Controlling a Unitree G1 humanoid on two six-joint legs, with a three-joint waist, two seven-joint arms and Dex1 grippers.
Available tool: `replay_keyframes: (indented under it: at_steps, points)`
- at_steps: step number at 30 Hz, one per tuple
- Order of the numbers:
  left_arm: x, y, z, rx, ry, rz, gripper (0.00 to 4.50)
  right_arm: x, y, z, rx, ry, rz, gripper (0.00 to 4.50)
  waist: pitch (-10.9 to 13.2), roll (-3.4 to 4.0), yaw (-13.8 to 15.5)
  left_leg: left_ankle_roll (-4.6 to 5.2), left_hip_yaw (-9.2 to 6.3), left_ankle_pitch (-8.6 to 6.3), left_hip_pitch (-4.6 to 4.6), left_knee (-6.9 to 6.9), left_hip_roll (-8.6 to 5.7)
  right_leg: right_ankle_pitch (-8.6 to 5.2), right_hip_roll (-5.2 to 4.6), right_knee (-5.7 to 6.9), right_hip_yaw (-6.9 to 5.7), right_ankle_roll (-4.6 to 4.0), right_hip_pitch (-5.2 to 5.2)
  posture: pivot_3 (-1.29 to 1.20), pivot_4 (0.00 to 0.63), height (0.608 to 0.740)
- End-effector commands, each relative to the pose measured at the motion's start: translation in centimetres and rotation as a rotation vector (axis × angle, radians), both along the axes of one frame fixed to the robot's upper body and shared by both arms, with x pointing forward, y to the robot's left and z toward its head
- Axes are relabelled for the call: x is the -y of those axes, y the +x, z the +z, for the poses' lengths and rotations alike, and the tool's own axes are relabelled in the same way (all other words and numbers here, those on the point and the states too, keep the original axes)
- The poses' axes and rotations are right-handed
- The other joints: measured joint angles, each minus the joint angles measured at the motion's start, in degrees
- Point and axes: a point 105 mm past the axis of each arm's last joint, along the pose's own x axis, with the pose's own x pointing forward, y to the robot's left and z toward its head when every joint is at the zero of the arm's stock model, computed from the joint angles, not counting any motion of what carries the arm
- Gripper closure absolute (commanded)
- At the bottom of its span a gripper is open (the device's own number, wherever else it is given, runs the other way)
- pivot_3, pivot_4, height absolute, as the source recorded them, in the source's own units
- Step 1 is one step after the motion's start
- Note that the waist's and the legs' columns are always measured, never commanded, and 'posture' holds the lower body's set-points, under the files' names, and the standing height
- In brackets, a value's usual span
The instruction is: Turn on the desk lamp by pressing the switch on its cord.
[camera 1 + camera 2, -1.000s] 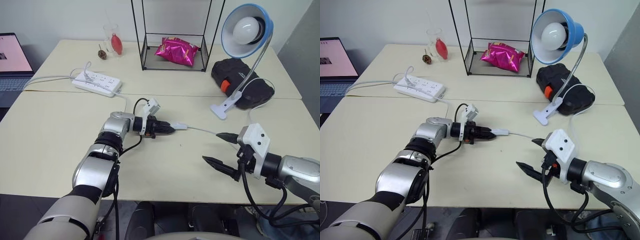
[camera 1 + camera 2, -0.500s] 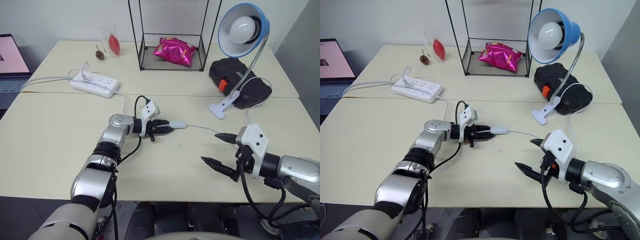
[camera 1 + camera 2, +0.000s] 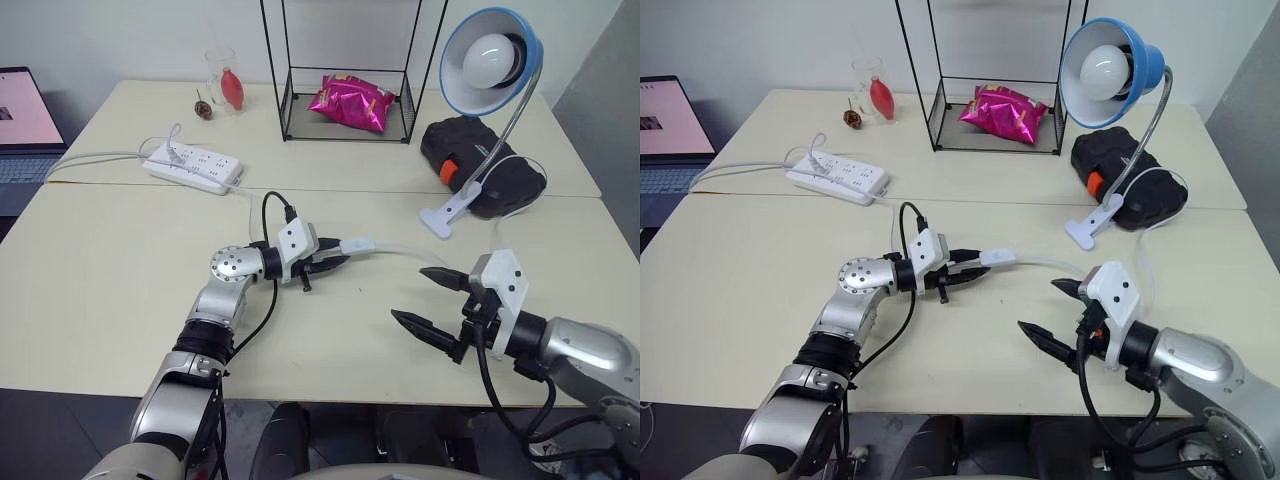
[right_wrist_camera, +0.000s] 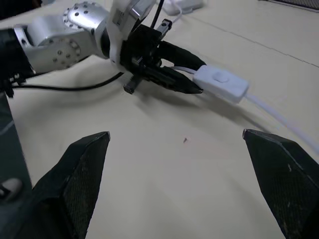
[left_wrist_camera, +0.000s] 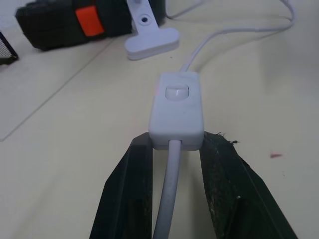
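Left arm reaches forward over table centre, left gripper roughly level, pointing right, fingers clamped on near end of switch, lifted just off table. Cord runs right toward desk lamp at far right; its far stretch hard to trace. Right gripper hovers near right, fingers spread wide, empty.
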Motion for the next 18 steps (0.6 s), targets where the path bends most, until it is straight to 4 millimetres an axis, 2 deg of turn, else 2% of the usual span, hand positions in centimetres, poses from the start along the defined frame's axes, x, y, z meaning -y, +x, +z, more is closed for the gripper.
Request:
replay_keyframes:
  at_steps: [1,3,6,11,18]
  points:
    - [0.5,-0.3,2.1,0.037,-0.077,0.006,3.48,-0.4,-0.1,0.5,-0.035,0.141,-0.056,0.00,0.0,0.01,0.0,0.00,0.01,0.00,0.00,-0.01,-0.01,0.00,-0.01,0.00,0.01,0.00,0.00,0.00,0.150,0.740]
    - [0.6,-0.3,2.4,0.041,-0.086,0.010,3.48,-0.6,-0.2,0.3,-0.069,0.179,-0.069,0.00,0.0,0.01,0.0,0.00,0.00,0.00,0.00,0.00,0.00,0.00,-0.01,0.00,0.00,0.00,0.00,0.00,0.150,0.740]
    - [0.9,-0.6,3.2,0.054,-0.110,0.004,3.48,-1.4,0.7,-0.5,-0.191,0.372,-0.156,0.00,0.0,-0.02,-0.1,0.02,-0.02,0.01,0.04,-0.01,0.02,0.00,0.02,0.01,0.00,0.01,0.02,0.00,0.150,0.740]
    - [1.2,-0.9,4.0,0.047,-0.144,0.012,3.48,-3.3,2.2,-0.4,-0.344,0.644,-0.202,0.00,-0.1,0.04,-0.2,0.04,0.01,0.03,0.12,-0.02,0.04,0.00,0.06,0.12,0.04,0.01,0.02,0.00,0.150,0.740]
    - [1.2,-1.2,4.7,0.041,-0.153,0.017,3.48,-4.5,5.1,0.0,-0.437,0.840,-0.234,0.00,-0.1,0.05,-0.2,0.05,0.02,0.03,0.08,-0.04,0.04,0.00,0.05,0.08,0.05,0.00,-0.01,0.00,0.150,0.740]
